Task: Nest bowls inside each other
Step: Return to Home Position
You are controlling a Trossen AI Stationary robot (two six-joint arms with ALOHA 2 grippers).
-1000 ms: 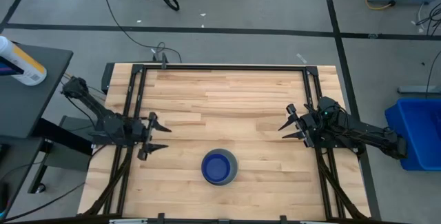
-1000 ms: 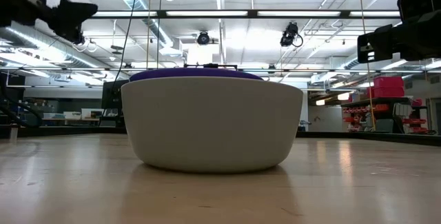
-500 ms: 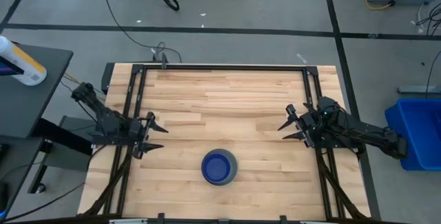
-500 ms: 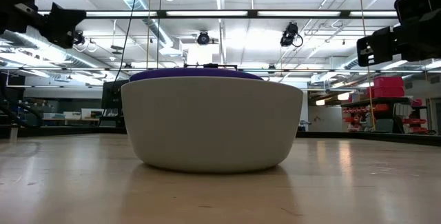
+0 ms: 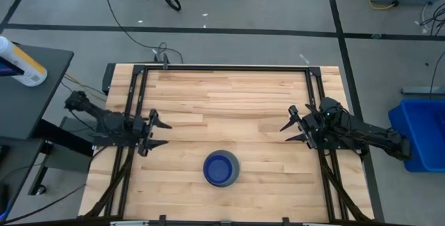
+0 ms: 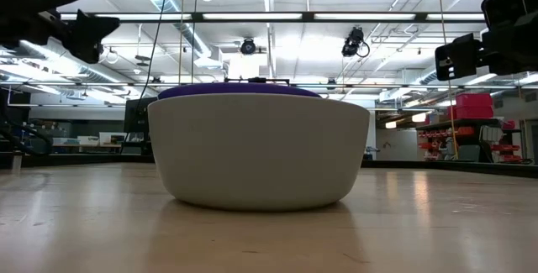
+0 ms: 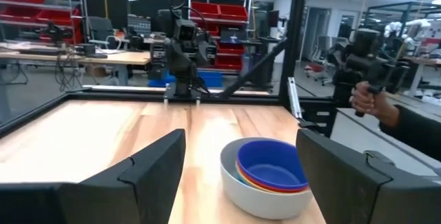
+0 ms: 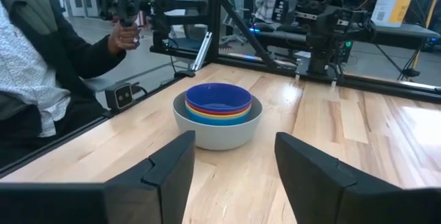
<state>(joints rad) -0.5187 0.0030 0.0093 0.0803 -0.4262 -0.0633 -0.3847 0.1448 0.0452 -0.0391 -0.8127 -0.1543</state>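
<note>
Left arm's the 1 mover this past second, its rear joints swinging about while its gripper barely changes place; right arm and stack haven't stirred. Dark blue bowl [image 5: 220, 169] sits on top, nested with the others inside the pale grey bowl [image 6: 258, 151], near the middle of the table's [image 5: 229, 94] edge closest to the low camera. Left gripper [image 5: 167, 135] and right gripper [image 5: 284, 134] flank it from farther back, both well clear, fingers spread wide and holding nothing. Stack lies ahead and inward of each, left a shade nearer, so I'd say pulling straight back for home carries both away from it.
</note>
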